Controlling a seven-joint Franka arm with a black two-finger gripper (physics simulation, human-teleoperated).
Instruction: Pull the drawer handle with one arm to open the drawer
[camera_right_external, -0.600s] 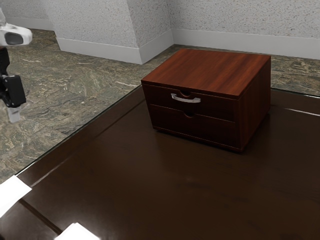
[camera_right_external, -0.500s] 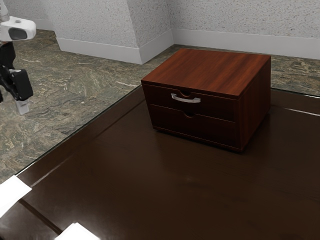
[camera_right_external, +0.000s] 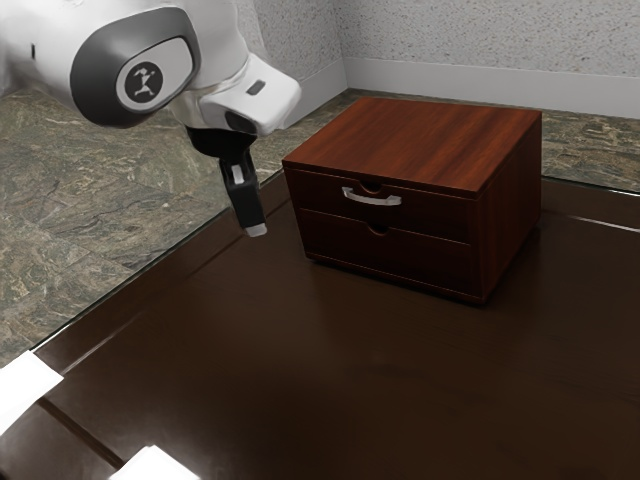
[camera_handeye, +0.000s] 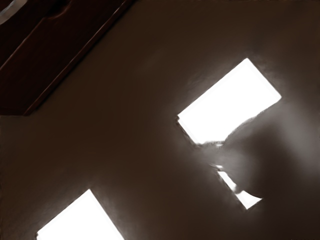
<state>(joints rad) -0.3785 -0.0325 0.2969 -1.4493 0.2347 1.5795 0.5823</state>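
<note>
On the table, exterior view: you see a reddish wooden cabinet (camera_right_external: 430, 140) standing on the dark glossy table (camera_right_external: 350, 380), toward the far side.
Top drawer (camera_right_external: 420, 210): its front sits flush with the cabinet's face, so it is closed.
Drawer handle (camera_right_external: 371, 197): a pale curved bar on the top drawer's front, toward the exterior view's left.
Lower drawer (camera_right_external: 400, 255): also flush.
Arm (camera_right_external: 150, 70): it comes in from the upper left, white and grey, wrist angled downward.
Gripper (camera_right_external: 254, 222): it hangs above the table just to the exterior view's left of the cabinet, apart from the handle and touching nothing.
Grip: you cannot tell from this angle whether it is open or closed.
Wrist view, cabinet (camera_handeye: 45, 50): its dark lower edge crosses one corner.
Wrist view, table (camera_handeye: 125, 125): dark, with two bright rectangular reflections (camera_handeye: 230, 102).
</note>
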